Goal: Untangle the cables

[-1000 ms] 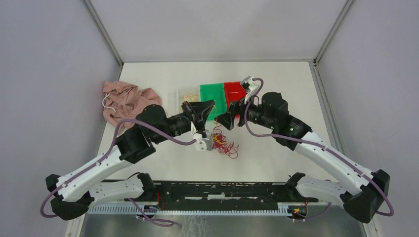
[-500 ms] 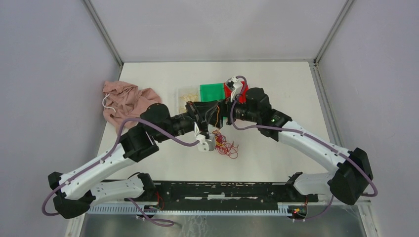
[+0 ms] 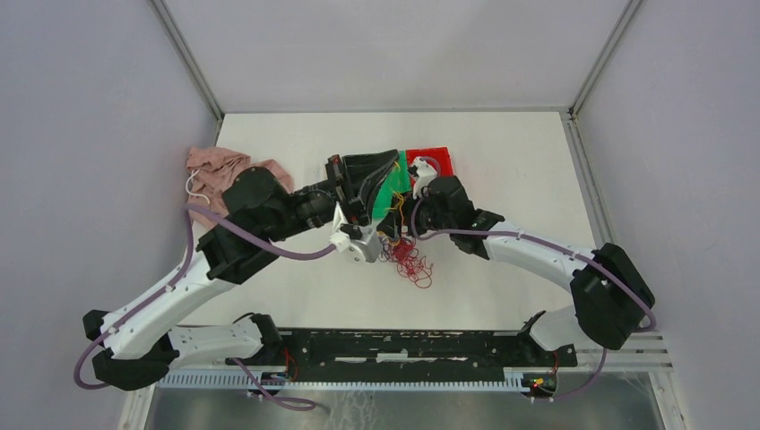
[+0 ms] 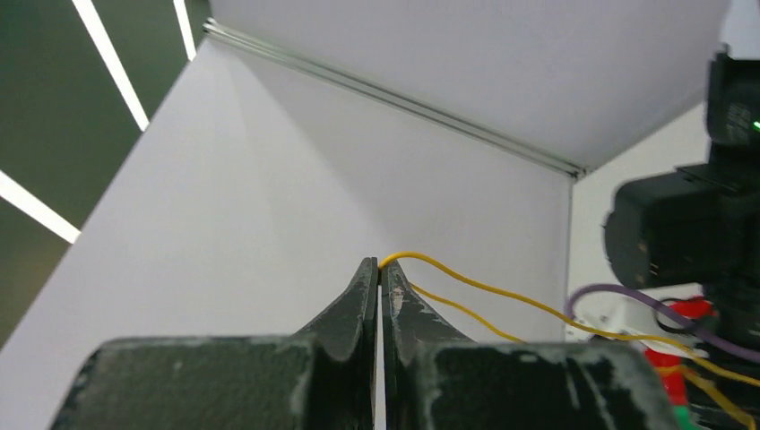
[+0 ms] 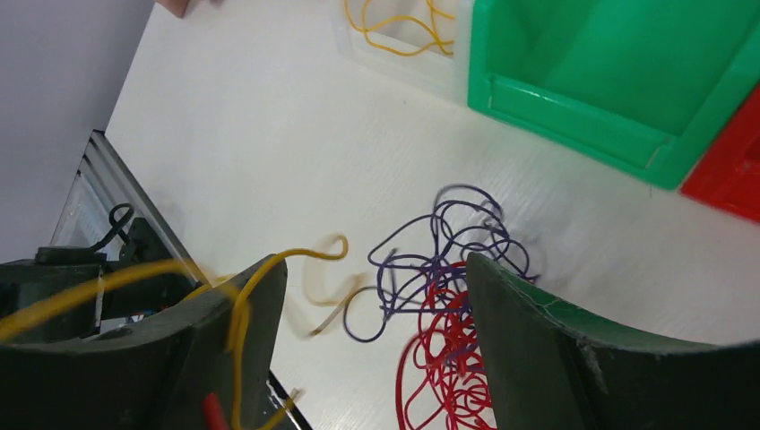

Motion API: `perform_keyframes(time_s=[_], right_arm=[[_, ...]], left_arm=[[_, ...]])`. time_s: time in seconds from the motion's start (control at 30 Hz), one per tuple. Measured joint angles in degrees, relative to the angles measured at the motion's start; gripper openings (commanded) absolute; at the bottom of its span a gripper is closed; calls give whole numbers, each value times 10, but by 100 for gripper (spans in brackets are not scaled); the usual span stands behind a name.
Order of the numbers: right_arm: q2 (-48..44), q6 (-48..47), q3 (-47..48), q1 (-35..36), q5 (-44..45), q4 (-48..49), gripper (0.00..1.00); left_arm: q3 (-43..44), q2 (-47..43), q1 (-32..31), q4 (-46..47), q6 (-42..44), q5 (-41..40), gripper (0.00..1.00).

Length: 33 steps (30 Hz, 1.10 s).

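Observation:
The cables [image 3: 410, 262] lie in a tangle on the white table: red loops [image 5: 444, 358] and dark purple loops [image 5: 453, 237]. My left gripper [image 4: 380, 265] is raised above the table and shut on a yellow cable [image 4: 475, 285], which runs off right and down toward the right arm. In the top view the left gripper [image 3: 372, 179] sits in front of the bins. My right gripper [image 5: 372, 264] hangs open just over the tangle, and the yellow cable [image 5: 240, 300] is draped across its left finger [image 5: 255, 322]. From above, the right gripper [image 3: 401, 217] is beside the left one.
A green bin [image 5: 574, 125] and a red bin [image 3: 432, 161] stand behind the tangle. A clear tray [image 5: 408, 40] holding yellow cables sits left of the green bin. A pink cloth [image 3: 224, 175] lies at the back left.
The left gripper has risen and moved back toward the bins, the yellow cable still hanging slack. The right arm has swung left and come down over the tangle, its jaws narrowing a little.

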Motion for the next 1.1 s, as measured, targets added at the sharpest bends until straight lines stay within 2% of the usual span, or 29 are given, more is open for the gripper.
perform_keyframes(time_s=[0.2, 0.63, 1.1], right_arm=[[10, 16, -44, 0, 31, 34, 79], [20, 30, -122, 0, 67, 65, 79], [4, 29, -155, 0, 94, 67, 79]], left_arm=[[61, 15, 0, 26, 3, 10, 6], [165, 61, 0, 148, 44, 9, 4], [277, 128, 0, 218, 92, -16, 3]])
